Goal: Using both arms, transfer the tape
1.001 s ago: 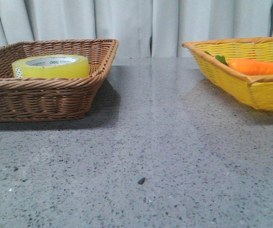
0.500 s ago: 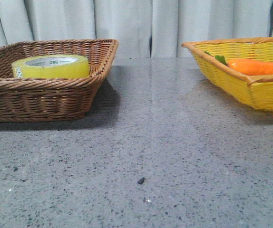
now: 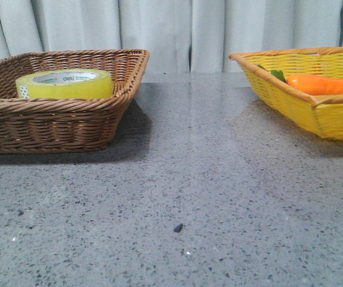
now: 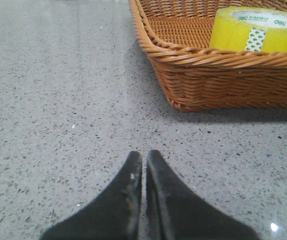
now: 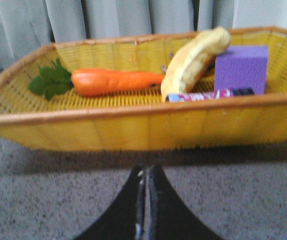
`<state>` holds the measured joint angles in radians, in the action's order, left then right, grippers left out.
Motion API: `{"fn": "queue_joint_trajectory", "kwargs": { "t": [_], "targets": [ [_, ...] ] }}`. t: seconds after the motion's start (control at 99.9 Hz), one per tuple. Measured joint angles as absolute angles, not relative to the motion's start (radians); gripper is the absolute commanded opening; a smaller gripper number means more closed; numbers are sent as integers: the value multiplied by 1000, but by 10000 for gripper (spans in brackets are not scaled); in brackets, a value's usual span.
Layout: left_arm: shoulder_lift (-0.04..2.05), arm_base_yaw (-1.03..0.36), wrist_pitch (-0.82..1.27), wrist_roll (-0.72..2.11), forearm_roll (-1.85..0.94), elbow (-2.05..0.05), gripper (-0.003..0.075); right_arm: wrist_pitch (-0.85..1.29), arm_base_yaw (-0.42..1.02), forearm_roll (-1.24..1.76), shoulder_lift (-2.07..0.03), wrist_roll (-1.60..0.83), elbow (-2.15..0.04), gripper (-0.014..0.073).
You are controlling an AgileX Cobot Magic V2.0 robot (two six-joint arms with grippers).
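Observation:
The yellow tape roll (image 3: 64, 84) with a white core and green "deli" lettering lies flat in the brown wicker basket (image 3: 58, 122) at the left of the table. It also shows in the left wrist view (image 4: 257, 30), inside the basket (image 4: 223, 80). My left gripper (image 4: 144, 156) is shut and empty, low over the grey table, short of the basket's corner. My right gripper (image 5: 146, 171) is shut and empty, just in front of the yellow basket (image 5: 143, 125). Neither gripper shows in the front view.
The yellow basket (image 3: 315, 107) at the right holds an orange carrot (image 5: 116, 81) with green leaves, a banana (image 5: 193, 57), a purple block (image 5: 241, 67) and a small wrapped bar (image 5: 208, 94). A tiny dark speck (image 3: 177, 227) lies on the table. Grey curtains hang behind.

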<state>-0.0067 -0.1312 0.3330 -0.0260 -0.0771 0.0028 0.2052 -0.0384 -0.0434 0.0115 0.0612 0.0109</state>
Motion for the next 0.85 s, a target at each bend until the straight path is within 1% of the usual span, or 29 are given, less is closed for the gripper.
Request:
{"fn": "queue_joint_trajectory", "kwargs": {
  "t": [0.13, 0.2, 0.85],
  "targets": [
    [-7, -131, 333, -26, -77, 3, -21, 311, -38, -41, 12, 61, 11, -74],
    [-7, -131, 333, -26, -77, 3, -21, 328, -38, -41, 12, 61, 11, -74],
    [-7, -131, 333, -26, -77, 3, -21, 329, -38, -40, 12, 61, 11, -74]
  ]
}}
